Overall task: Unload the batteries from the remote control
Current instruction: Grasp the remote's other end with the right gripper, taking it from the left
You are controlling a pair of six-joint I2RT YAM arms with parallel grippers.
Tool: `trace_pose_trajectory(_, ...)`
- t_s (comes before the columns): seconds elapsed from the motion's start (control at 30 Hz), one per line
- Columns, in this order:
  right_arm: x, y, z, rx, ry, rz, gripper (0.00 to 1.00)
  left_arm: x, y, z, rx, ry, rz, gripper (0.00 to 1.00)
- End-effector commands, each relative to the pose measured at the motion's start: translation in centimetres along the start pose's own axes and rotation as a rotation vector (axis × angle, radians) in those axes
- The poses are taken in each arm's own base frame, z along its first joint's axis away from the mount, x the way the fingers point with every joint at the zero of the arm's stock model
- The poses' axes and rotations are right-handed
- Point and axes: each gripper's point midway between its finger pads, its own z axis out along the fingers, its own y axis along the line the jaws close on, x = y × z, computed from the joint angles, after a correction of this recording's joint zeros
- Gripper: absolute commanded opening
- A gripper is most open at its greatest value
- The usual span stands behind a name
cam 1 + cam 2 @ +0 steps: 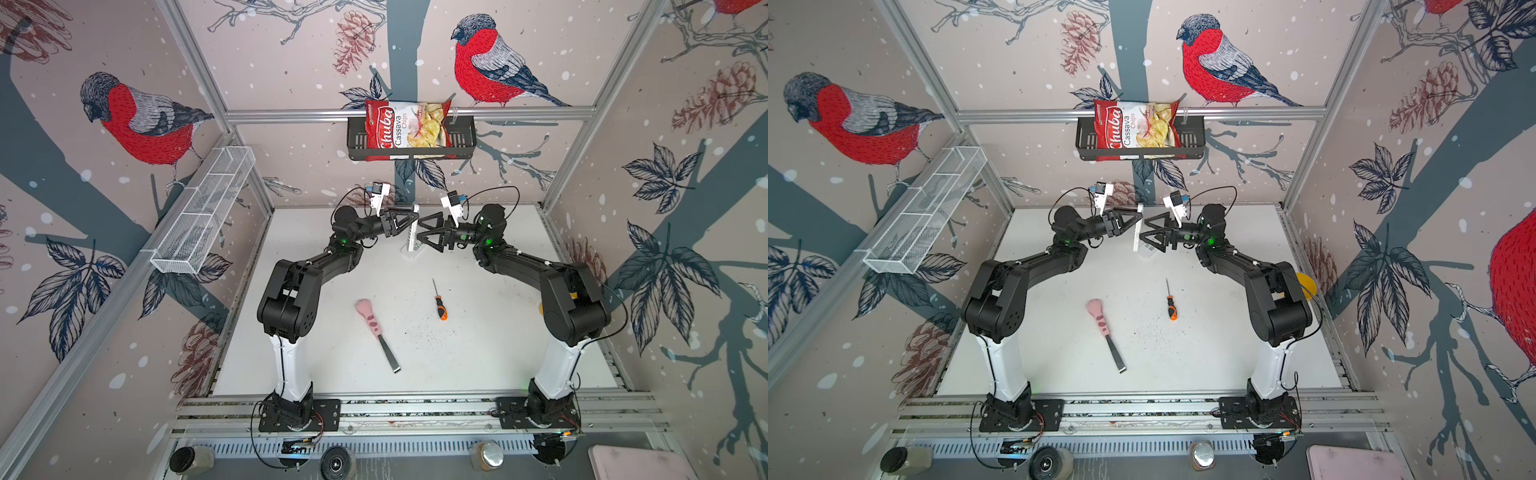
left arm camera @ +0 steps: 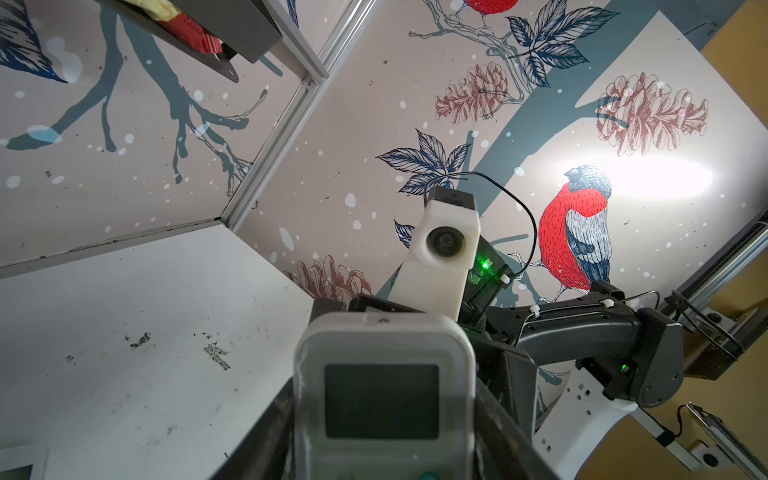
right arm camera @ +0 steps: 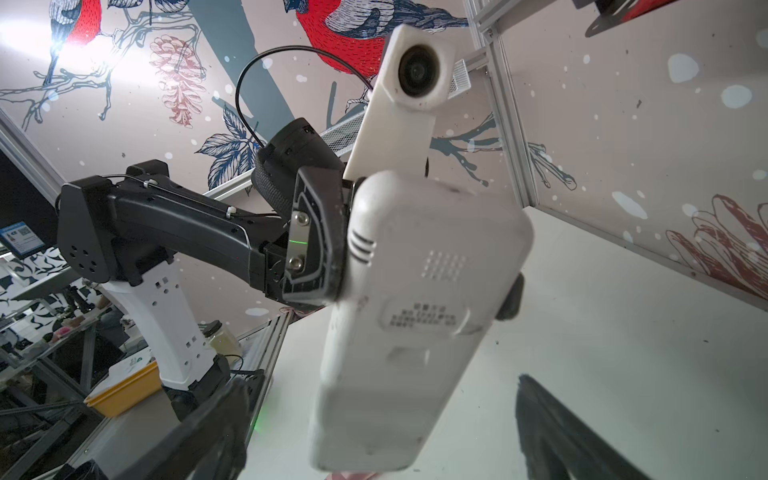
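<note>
My left gripper [image 1: 412,221] is shut on a white remote control [image 1: 414,232] and holds it upright above the back middle of the table. In the left wrist view its dark display [image 2: 381,401] faces the camera between my fingers [image 2: 259,440]. The right wrist view shows the remote control's plain back [image 3: 415,324] with a label and vent slots. My right gripper [image 1: 421,232] is open, facing that back, and its fingers [image 3: 557,432] stand wide on either side of the lower end without touching it. The batteries are hidden.
A second white flat device [image 1: 410,252] lies on the table under the held remote. An orange-and-black screwdriver [image 1: 439,302] and a pink-handled tool [image 1: 376,332] lie nearer the front. On the walls hang a black basket [image 1: 461,141] holding a chip bag and a white wire basket [image 1: 203,212].
</note>
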Motion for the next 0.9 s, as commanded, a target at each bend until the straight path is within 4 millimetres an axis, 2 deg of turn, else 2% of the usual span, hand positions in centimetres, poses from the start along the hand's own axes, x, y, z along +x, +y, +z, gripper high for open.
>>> trace_pose_trajectory(0.0,-0.4,0.9,0.5,-0.039,0.001,-0.024,1.0,-0.7,-1.5,0.2,0.052,-0.01,0.052,0.41)
trace_pose_trajectory(0.53,-1.1,0.8,1.1,-0.065,-0.022,-0.03,0.99,-0.3,-2.7,0.8,0.093,0.002,0.06,0.4)
trace_pose_trajectory(0.73,-1.3,1.0,1.1,-0.081,-0.036,-0.019,0.91,-0.4,-2.9,0.9,0.097,-0.003,0.065,0.4)
trace_pose_trajectory(0.87,-1.3,0.9,1.1,-0.082,-0.037,-0.008,0.8,-0.4,-2.8,0.9,0.094,-0.006,0.064,0.39)
